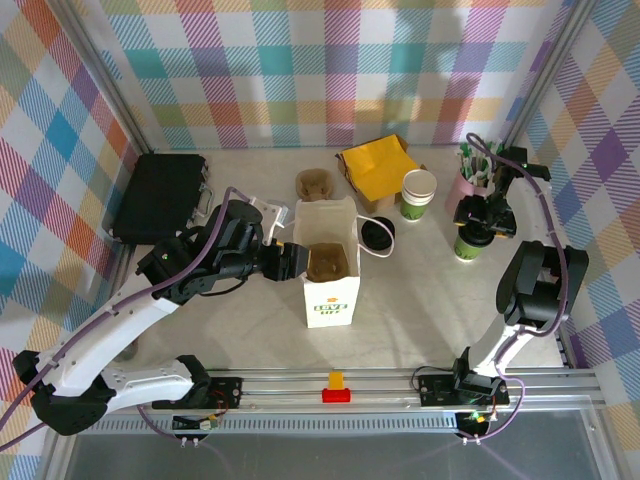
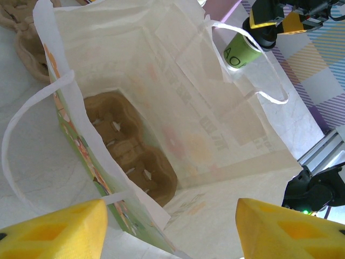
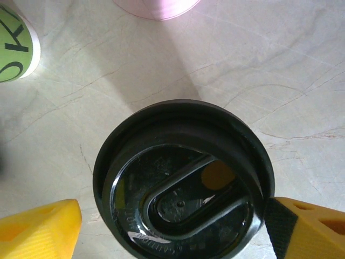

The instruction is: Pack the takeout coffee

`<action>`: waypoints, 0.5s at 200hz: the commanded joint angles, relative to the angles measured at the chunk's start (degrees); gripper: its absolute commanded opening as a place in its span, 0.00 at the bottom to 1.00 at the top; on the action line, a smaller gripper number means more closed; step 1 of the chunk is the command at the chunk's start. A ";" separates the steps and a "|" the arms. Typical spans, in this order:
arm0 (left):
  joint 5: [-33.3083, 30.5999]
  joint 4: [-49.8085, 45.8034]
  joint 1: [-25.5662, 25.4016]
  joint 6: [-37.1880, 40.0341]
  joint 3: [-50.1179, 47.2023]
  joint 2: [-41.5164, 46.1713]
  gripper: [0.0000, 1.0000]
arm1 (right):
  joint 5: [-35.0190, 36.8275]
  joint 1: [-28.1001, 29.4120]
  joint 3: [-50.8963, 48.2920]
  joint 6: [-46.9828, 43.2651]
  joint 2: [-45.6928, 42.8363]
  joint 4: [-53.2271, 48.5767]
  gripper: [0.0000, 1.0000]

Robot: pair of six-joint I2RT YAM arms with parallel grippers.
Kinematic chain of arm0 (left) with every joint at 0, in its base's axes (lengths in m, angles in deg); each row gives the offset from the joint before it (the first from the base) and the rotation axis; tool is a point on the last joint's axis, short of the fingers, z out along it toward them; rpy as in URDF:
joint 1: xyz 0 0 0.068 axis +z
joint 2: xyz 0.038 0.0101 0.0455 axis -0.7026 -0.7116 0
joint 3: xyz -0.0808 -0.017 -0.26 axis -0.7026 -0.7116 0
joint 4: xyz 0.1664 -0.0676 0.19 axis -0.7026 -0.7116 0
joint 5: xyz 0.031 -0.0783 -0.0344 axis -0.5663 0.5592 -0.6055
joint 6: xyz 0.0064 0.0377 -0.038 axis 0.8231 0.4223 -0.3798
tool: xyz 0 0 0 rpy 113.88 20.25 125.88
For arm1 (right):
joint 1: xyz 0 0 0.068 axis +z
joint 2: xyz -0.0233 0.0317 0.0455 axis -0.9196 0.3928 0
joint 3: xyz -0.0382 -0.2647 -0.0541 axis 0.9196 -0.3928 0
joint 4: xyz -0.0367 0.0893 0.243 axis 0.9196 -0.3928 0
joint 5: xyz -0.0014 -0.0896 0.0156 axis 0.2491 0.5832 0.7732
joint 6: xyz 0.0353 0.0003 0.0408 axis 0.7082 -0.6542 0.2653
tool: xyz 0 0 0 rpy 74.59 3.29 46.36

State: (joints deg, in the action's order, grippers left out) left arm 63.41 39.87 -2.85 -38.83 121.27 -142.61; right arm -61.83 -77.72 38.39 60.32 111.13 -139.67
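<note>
Right pincer (image 3: 171, 216) is sitting open around the coffee cup (image 1: 467, 247), hanging right over its black lid (image 3: 178, 178). In the right wrist view, the yellow finger (image 3: 38, 229) at the lower left of the frame has a clear gap to the lid. The black pad (image 3: 277, 226) at the lower right is right up against the rim, and it's hard to tell whether it's really touching. So nothing is clamped.

From the top camera, the cup stands upright on the table at the right side of the frame, just below a pink holder (image 1: 468, 182). A lidless cup (image 1: 418, 193) is a bit to its left, and a loose black lid (image 1: 377, 233) sits further left again.

The white paper bag (image 1: 330, 290) stands open in the middle of the frame, well apart from the coffee, with a brown cardboard cup tray (image 2: 129, 156) down inside it. The left pincer (image 2: 170, 229) is at the bag's left side. Its yellow fingers are spread wide with the bag's rim between them, and nothing looks pinched.
</note>
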 commanded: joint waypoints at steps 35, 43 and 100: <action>-0.20 -0.54 0.64 -0.79 -0.30 -0.06 0.64 | 0.15 0.29 -0.92 -1.05 -1.80 -1.82 0.88; -0.29 -0.62 0.64 -0.86 -0.34 -0.07 0.64 | 0.31 0.24 -1.17 -1.05 -1.67 -1.72 0.88; -0.24 -0.66 0.64 -0.99 -0.39 -0.18 0.64 | 1.06 0.28 -1.97 -1.31 -0.19 -0.75 0.87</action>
State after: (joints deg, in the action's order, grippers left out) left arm 63.39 39.74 -2.85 -39.03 121.25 -142.65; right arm -61.17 -77.72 37.06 60.23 110.33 -140.06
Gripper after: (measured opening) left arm 0.636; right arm 0.876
